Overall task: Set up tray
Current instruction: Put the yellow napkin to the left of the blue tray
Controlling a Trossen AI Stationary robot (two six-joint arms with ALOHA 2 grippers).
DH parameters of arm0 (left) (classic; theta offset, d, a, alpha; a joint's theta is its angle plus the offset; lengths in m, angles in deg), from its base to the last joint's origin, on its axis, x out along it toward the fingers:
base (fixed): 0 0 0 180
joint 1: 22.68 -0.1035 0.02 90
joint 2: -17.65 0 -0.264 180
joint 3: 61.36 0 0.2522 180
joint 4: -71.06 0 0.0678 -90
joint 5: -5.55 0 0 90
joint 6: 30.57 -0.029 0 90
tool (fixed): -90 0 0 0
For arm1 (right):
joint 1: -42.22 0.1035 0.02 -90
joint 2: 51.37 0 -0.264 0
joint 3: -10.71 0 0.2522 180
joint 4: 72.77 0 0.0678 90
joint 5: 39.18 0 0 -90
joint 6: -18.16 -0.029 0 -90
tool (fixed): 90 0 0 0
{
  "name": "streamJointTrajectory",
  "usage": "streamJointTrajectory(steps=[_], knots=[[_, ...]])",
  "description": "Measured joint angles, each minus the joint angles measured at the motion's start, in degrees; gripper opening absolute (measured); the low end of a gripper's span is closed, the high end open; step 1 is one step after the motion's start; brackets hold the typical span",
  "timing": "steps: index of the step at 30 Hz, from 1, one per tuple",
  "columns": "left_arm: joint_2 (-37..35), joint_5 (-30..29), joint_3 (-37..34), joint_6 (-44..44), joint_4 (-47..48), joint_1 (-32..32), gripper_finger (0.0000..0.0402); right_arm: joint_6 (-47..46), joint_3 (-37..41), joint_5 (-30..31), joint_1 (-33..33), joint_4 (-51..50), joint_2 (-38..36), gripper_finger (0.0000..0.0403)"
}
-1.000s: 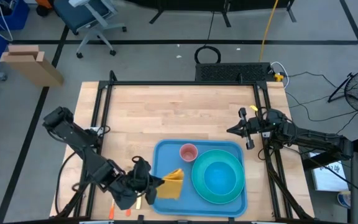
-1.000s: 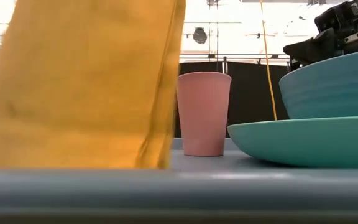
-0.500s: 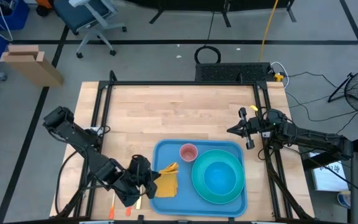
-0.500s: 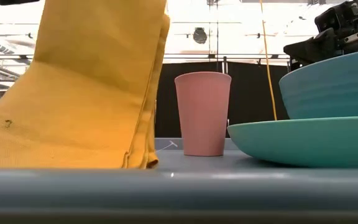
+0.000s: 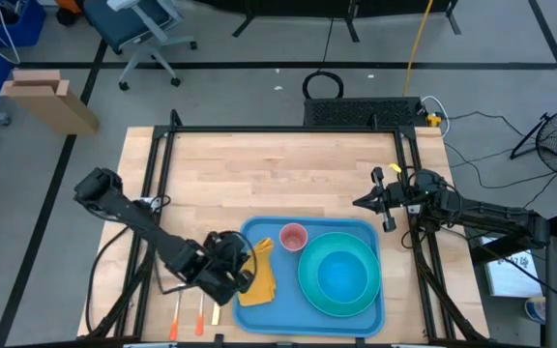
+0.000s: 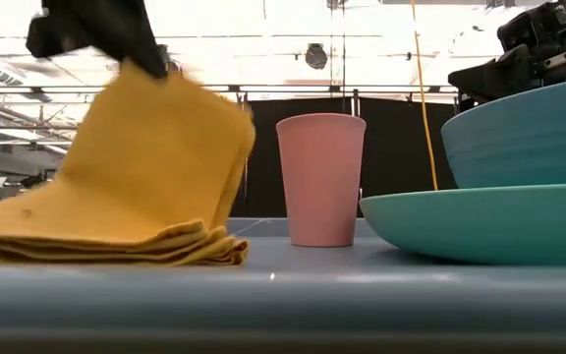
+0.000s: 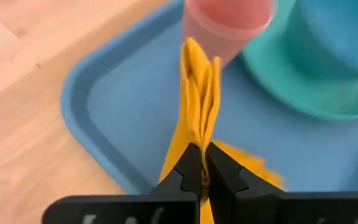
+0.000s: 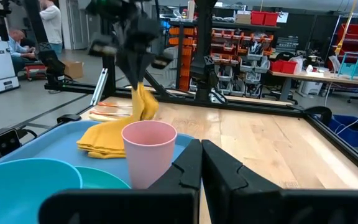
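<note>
Sitting at the bench's near edge, the tray (image 5: 259, 232) held plate, bowl, cup. The yellow napkin (image 5: 256, 280) lay along the tray's left rim, one corner lifted and pinched in the closed left gripper (image 5: 245, 263), wrist angled low, probably overhanging the rim. Right gripper (image 5: 367, 202) was shut, empty, parked beyond the tray's far-right corner.

The tray (image 5: 259, 232) is smooth blue plastic with a slight sheen; the folded yellow napkin (image 6: 116, 197) is soft matt cloth; the pink cup (image 6: 320, 179) is matt plastic; the turquoise bowl (image 5: 341, 274) and plate (image 6: 480, 221) look smooth; the table (image 5: 278, 174) is pale, finely grained wood
</note>
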State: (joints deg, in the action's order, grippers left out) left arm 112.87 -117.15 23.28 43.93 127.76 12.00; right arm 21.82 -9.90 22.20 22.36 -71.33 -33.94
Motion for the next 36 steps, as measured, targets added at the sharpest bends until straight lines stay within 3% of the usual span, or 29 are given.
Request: streamJointTrajectory(steps=[7, 15, 31, 36], knots=[[4.31, 4.43, -0.04, -6.91, 0.44, -4.64, 0.0005, 0.00, 0.00, 0.00, 0.00, -0.02, -0.02, 0.0000], [4.58, 4.27, -0.04, -9.10, 5.49, -7.92, 0.0008, 0.00, 0.00, 0.01, 0.00, -0.04, -0.01, 0.0000], [1.50, 4.64, 0.04, -11.43, 14.75, -9.26, 0.0145, 0.00, 0.00, 0.02, 0.02, -0.46, 0.00, 0.0000], [-0.70, 5.88, 0.04, -16.95, 11.02, -7.60, 0.0184, 0.00, 0.00, 0.02, 0.02, -0.37, -0.02, 0.0000]])
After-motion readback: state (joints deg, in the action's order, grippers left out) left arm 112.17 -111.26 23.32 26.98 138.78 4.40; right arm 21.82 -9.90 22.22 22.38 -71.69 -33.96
